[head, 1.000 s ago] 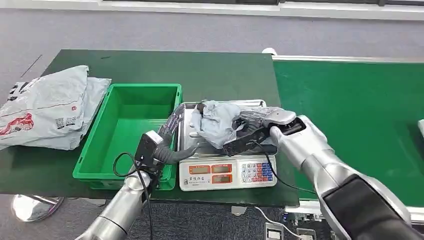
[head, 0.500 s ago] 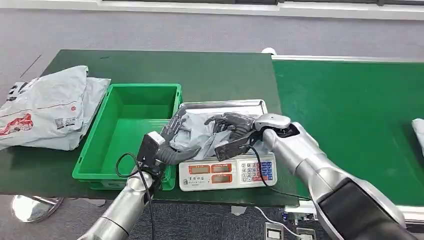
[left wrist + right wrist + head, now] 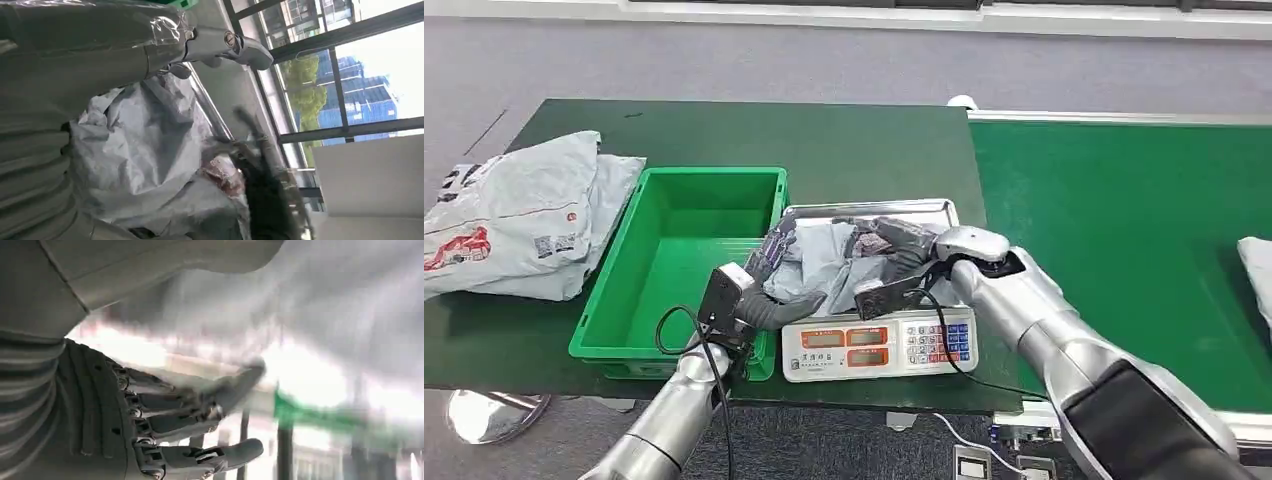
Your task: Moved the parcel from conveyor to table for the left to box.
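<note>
My left hand [image 3: 776, 275] is open at the parcel [image 3: 824, 262] on the scale [image 3: 876, 345]; my right hand [image 3: 894, 250] is lifting away, fingers [image 3: 200, 405] apart.

left robot hand [image 3: 776, 268] open, right robot hand [image 3: 894, 252] — fingers spread

I can read no text from here. The scale [image 3: 876, 345] front panel shows orange displays and a keypad, digits too small. The grey mailer bags [image 3: 519, 215] on the desk carry red and black print plus a code square, all illegible.
</note>
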